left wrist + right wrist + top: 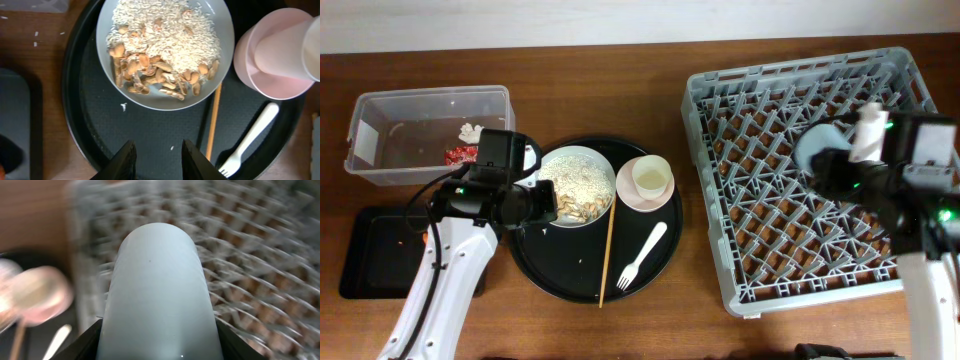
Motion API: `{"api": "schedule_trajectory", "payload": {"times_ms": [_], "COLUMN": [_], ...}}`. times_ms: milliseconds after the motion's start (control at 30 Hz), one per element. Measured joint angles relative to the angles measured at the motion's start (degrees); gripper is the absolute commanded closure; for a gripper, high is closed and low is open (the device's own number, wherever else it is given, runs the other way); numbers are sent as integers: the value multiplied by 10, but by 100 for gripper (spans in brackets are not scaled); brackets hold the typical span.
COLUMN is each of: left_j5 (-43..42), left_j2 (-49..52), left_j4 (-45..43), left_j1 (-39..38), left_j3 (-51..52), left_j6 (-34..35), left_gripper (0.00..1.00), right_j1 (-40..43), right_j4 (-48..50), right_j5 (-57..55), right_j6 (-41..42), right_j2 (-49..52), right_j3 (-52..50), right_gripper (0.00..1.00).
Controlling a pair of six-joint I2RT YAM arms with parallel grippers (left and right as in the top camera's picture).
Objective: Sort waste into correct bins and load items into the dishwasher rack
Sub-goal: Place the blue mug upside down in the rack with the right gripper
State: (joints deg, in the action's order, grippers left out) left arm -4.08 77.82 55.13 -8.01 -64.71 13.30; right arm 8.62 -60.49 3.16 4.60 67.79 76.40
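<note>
While right jaws pinch small blue cup point(160, 295), left jaws slightly spread, empty

In the right wrist view, blur smears the dishwasher rack point(260, 270) and the pink bowl point(37, 297) at left. The bottom edge cuts off the blue cup point(157, 290).

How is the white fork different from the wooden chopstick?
The fork is white plastic; the chopstick is brown wood. The fork ends in prongs; the chopstick is a plain thin stick. The fork is shorter, the chopstick longer. The fork lies slanted, while the chopstick points nearly straight at the table's front edge. Both lie side by side on the round black tray.
</note>
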Motion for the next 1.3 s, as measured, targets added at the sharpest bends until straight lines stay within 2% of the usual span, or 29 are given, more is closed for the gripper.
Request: {"api": "schedule_trajectory", "payload": {"times_ms": [100,400,567,700,767,833,933,1200,1300], "left_j5": [1,3,3,3,3,3,3,3,3], "left_j2": [0,0,0,0,0,0,0,0,0], "left_j4": [2,5,5,7,9,9,9,10,10], "left_j1": [0,0,0,0,0,0,0,0,0], "left_j3": [0,0,0,0,0,0,0,0,0], "left_j6": [0,0,0,0,0,0,0,0,0], "left_gripper": [70,70,70,70,70,70,70,69,61], "right_j1": [100,273,300,302,302,302,303,303,303], "right_j4": [0,7,9,8,7,7,8,9,6], "right_j5": [-34,-61,-62,-67,-74,-78,-82,-59,-8], "right_j6": [20,77,88,89,90,89,91,91,83], "right_j2": [50,141,180,200,205,207,207,207,207], "right_j3": [0,0,0,0,0,0,0,0,0], "right_gripper": [47,47,47,42,33,15,1,1,1]}}
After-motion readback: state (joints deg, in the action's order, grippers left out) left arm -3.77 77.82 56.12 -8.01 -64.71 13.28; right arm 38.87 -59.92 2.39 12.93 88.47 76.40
